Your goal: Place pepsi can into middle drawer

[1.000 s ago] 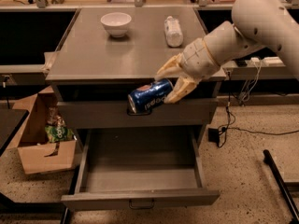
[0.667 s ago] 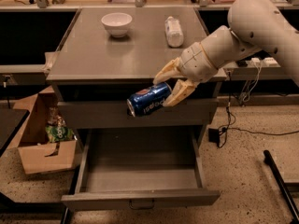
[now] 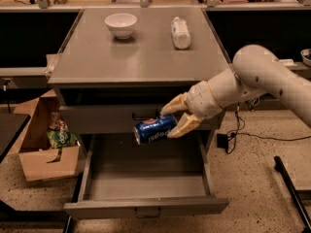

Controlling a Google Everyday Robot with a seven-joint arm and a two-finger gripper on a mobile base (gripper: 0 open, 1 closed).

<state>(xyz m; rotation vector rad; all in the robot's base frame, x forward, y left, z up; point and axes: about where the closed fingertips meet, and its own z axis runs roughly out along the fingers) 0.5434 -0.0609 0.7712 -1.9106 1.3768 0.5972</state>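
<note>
Brown cardboard box (image 3: 43, 152) sits on the speckled floor at the left, a green packet (image 3: 60, 136) inside it. Beside it stands the grey cabinet (image 3: 141, 62). Near the back edge of its top rest a white bowl (image 3: 121, 24), left of centre, and a clear plastic bottle (image 3: 181, 32) on its side, toward the back right corner. Below the top is the upper drawer front (image 3: 97, 118), closed. Under that the middle drawer (image 3: 146, 207) is pulled fully out, its handle (image 3: 147, 212) at the front edge. The pepsi can (image 3: 154, 129) hangs sideways and slightly tilted over the drawer's back edge, clear of the drawer floor. The gripper (image 3: 166, 124) reaches in from the right, its two tan fingers (image 3: 174, 105) clamped above and below the can's right end. The white arm (image 3: 265, 76) runs off to the right edge, above a black cable (image 3: 252, 137) on the floor.
</note>
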